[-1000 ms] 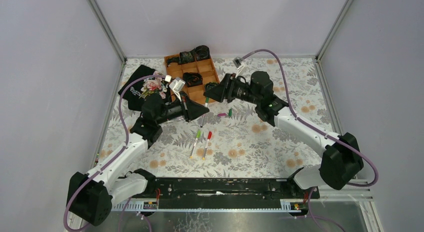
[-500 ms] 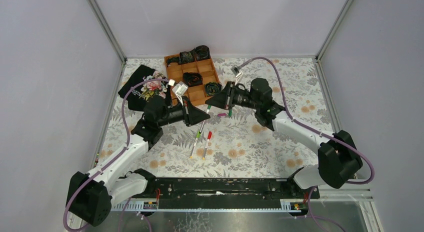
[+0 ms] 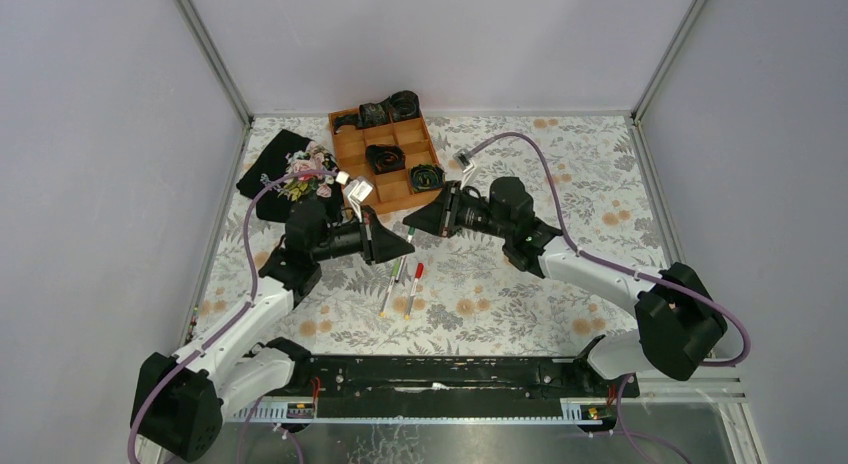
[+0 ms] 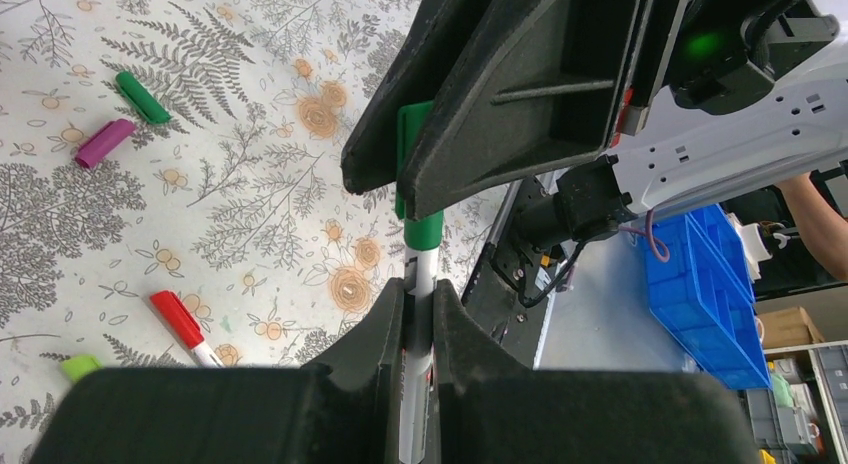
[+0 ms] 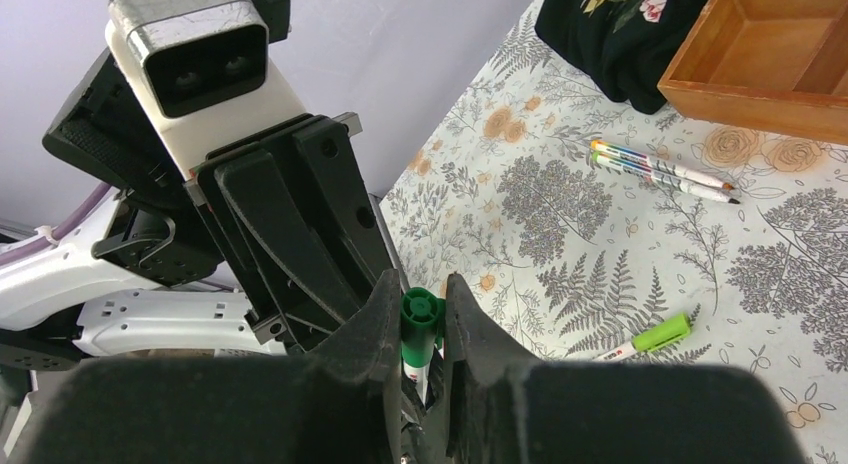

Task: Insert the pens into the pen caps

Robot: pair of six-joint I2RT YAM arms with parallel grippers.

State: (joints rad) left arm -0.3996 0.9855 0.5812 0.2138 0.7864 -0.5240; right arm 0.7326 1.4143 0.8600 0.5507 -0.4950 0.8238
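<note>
Above the table point(image 4: 250, 194), the left gripper point(image 4: 420, 296) is clamped on a white pen point(image 4: 425, 271). The right gripper point(image 5: 421, 294) pinches the green cap point(image 5: 421, 312) sitting on that pen's end. A loose green cap point(image 4: 141, 96) and a magenta cap point(image 4: 104, 143) lie near each other on the table.

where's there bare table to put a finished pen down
Roomiest: the table's far right corner, between the wooden tray, the right wall and the right arm; only a cable arcs over it. A smaller bare patch sits nearside of the capped pens. Crowded: the middle, where left gripper and right gripper meet on a pen and green cap, loose caps nearby.
</note>
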